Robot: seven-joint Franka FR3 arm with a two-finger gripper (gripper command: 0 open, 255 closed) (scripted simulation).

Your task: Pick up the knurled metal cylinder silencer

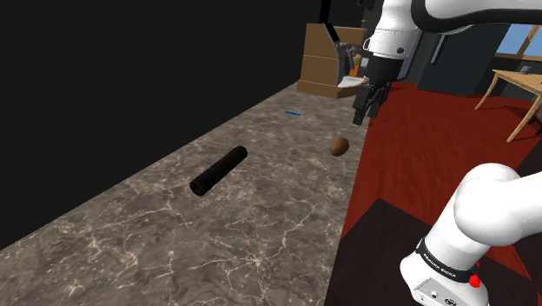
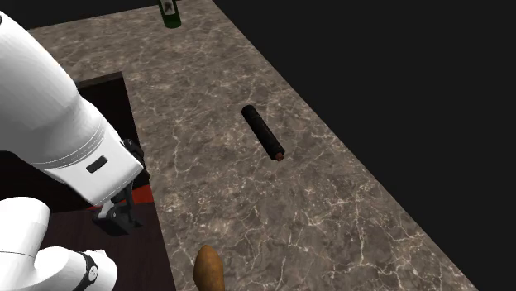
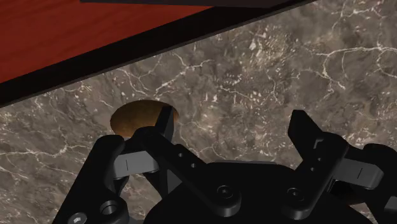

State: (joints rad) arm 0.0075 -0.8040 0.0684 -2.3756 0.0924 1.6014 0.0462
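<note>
Claw wide open, empty; black cylinder flat, long axis approx lengthwise on marble top

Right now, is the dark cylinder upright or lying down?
Lying down. The dark cylinder rests lengthwise on the marbled counter, its whole side along the surface in both exterior views.

Finding: no text, brand, number or sign can be read with certainty. In the shoulder view, a black band around the near section of the white arm carries a line of small white lettering, too small to make out. In the second exterior view, a green bottle at the far end of the desk bears a pale label with no legible characters.
</note>
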